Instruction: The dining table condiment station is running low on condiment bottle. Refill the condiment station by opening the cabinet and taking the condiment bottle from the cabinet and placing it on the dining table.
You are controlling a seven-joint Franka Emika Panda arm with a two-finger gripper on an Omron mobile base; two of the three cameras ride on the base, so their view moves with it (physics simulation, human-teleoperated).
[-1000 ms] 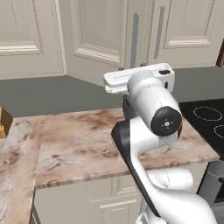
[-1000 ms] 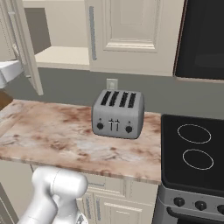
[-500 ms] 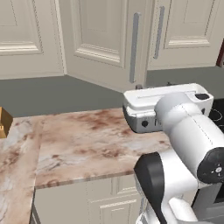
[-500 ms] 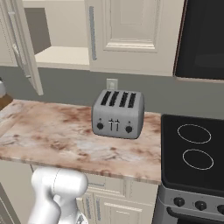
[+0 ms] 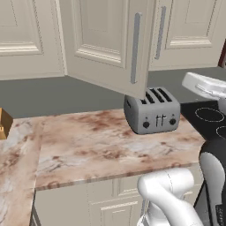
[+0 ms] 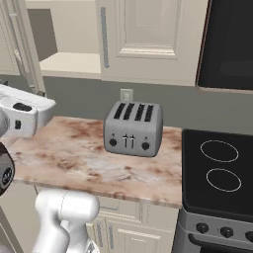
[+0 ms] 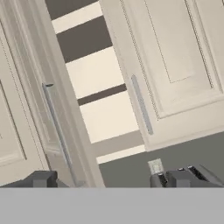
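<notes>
The gripper [image 7: 109, 179] has its two dark fingers [image 7: 41, 178] standing far apart, wide open, and nothing is between them. The hand looks at the cabinet [image 7: 175, 52] in a tilted view. Ahead of the left finger is the open door [image 7: 26, 109], seen nearly edge-on, with its silver bar handle [image 7: 57, 127] just beyond that fingertip — not touching it. Between the fingers and further ahead are the pale shelves [image 7: 105, 116] of the open compartment; I see no bottle on the parts that show. Ahead of the right finger is the closed door with its own bar handle [image 7: 142, 105], and just beside that finger a small wall outlet [image 7: 155, 166] on the grey wall. In the base views a silver toaster [image 5: 152, 110] stands on the marble counter [image 5: 88, 145] below the open door, with a black stovetop [image 6: 220, 173] beside it.
</notes>
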